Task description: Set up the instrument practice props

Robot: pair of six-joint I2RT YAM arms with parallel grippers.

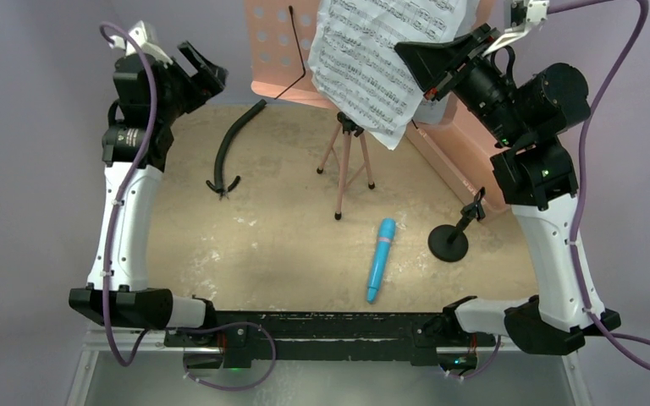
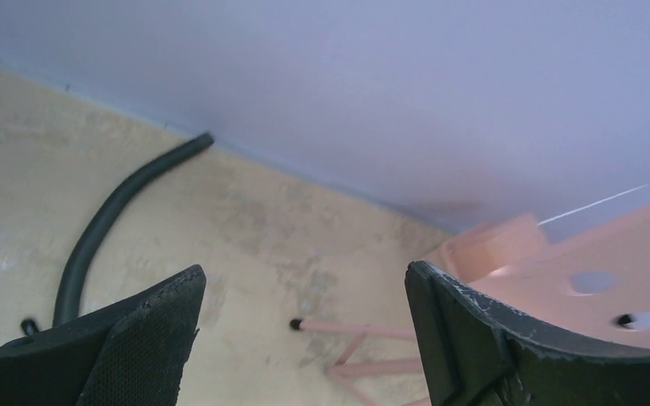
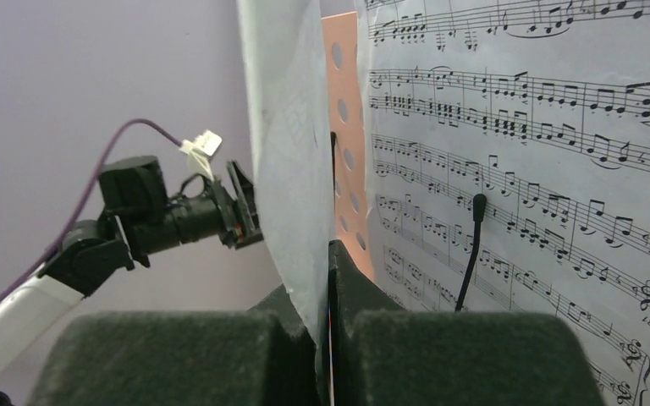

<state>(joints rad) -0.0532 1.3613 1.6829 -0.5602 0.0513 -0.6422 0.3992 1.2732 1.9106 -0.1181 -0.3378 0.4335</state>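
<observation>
Container: the translucent pink box [image 1: 461,148] is standing at the far right of the table [image 1: 262,254], just beside the stand. My right arm is covering its opening, so I cannot tell what it is holding.

Right gripper [image 3: 328,254]: I am clamping it fully closed on the held page [image 3: 283,144], a white sheet running edge-on down between the foam pads [image 3: 169,355]. The second page [image 3: 542,169] is lying printed side out against the pink music stand [image 1: 283,51], with a thin black wire [image 3: 471,245] crossing it. The stand is standing upright on its tripod legs [image 1: 344,165] at the far centre of the table.

Left gripper [image 2: 305,288]: I am holding the jaws spread wide with nothing between them, raised at the far left near the curved black hose [image 1: 233,144].

Hidden: the overhead view is cutting off the top of the stand and the sheets.

Open room: the blue toy microphone [image 1: 381,260] is lying flat near the front centre. The black mic stand [image 1: 450,241] is standing to its right, not touching it. Bare tabletop is showing between the hose and the microphone
</observation>
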